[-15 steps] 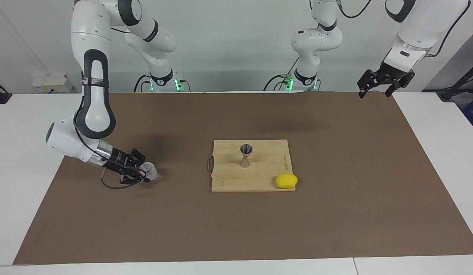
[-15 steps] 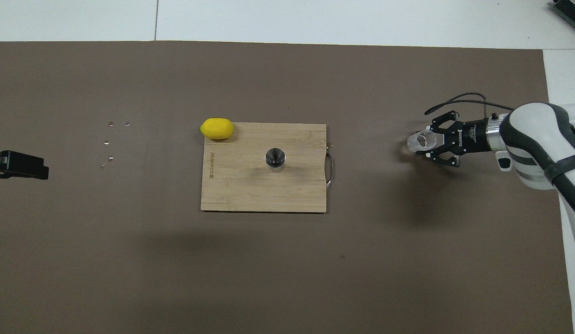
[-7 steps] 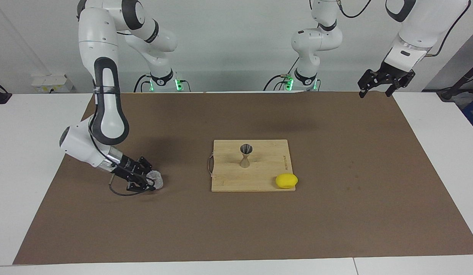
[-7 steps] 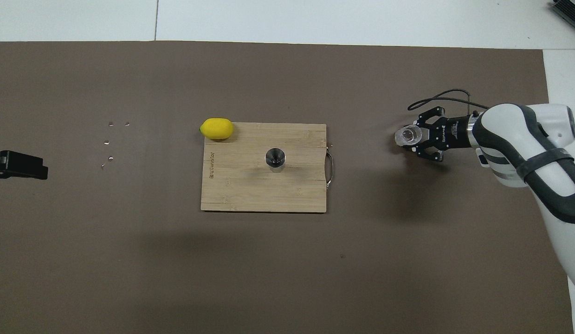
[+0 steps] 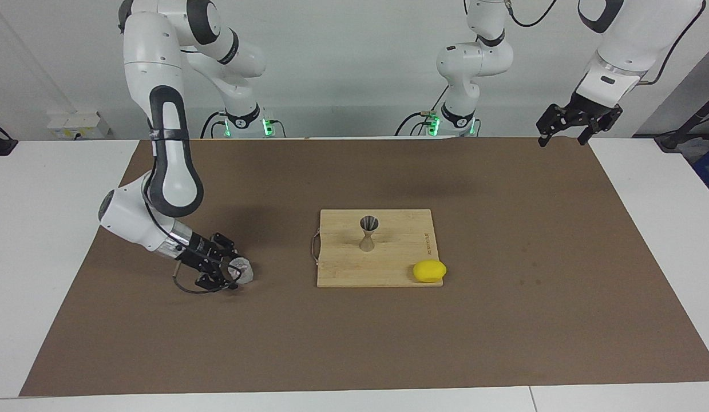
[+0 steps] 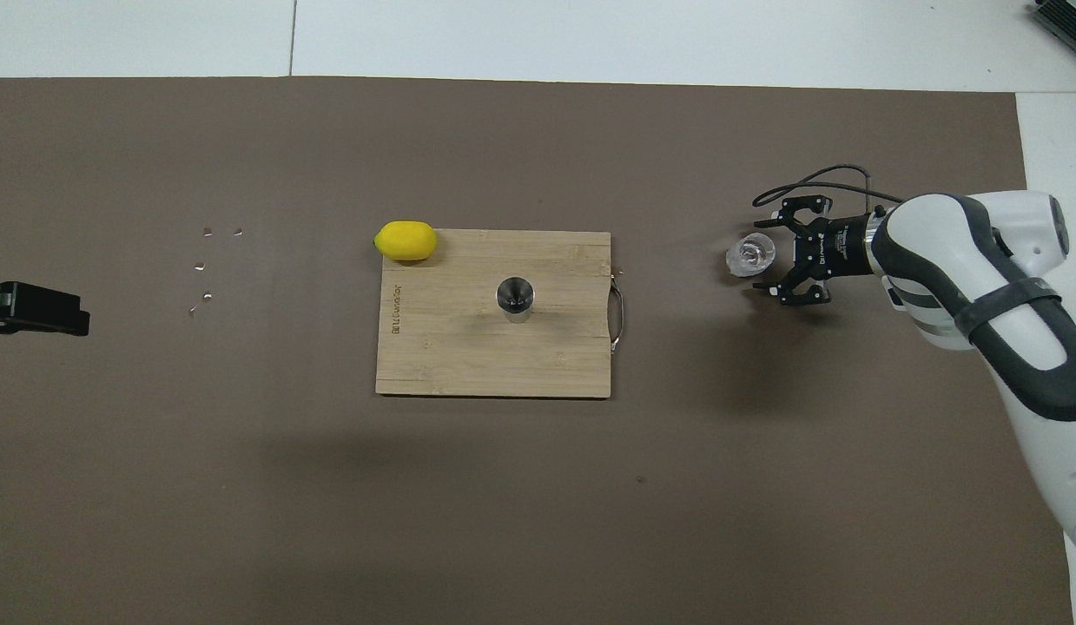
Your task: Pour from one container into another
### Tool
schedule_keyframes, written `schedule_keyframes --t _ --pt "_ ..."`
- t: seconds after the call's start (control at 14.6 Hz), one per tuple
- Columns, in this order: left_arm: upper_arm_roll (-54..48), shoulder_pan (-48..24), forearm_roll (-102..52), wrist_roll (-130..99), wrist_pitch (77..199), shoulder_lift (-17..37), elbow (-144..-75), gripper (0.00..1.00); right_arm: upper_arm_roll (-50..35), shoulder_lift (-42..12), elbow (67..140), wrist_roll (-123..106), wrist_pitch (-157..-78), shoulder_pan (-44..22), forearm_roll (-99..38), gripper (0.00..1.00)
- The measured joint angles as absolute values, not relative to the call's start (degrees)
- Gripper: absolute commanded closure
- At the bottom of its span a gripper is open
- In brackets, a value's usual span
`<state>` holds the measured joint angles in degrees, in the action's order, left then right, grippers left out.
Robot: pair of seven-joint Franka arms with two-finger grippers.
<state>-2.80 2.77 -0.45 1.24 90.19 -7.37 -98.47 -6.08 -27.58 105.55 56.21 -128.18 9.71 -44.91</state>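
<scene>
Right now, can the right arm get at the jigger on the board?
Probably yes. The right gripper sits low, its fingers open around the glass, and only bare mat lies between it and the jigger standing on the board.

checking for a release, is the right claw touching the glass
Apart. Overhead view: the right claw is open, with mat showing between the glass and each finger.

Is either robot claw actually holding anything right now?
No. The right claw stands open around the glass tumbler, which rests on the mat. The left claw waits, open and empty.
</scene>
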Motion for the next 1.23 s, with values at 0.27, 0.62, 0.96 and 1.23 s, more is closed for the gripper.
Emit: schedule_keyframes --t 0.27,0.62,0.96,1.23 --pt "-2.8 2.8 -0.5 1.2 90.2 -7.4 -98.5 0.00 -5.8 -25.4 106.0 56.1 -128.2 10.9 -36.9 0.00" --pt "-2.8 2.8 -0.5 1.2 90.2 -7.4 -98.5 0.00 -5.7 -20.2 106.6 56.0 -127.0 11.8 -23.3 0.00" --pt "-2.8 2.8 -0.5 1.2 90.2 -7.4 -98.5 0.00 -6.4 -13.7 106.8 52.3 -122.7 11.3 -13.1 0.00" --pt "-2.8 2.8 -0.5 1.2 90.2 -7.4 -98.5 0.00 -6.5 -9.8 106.9 34.4 -117.2 9.5 -12.2 0.00"
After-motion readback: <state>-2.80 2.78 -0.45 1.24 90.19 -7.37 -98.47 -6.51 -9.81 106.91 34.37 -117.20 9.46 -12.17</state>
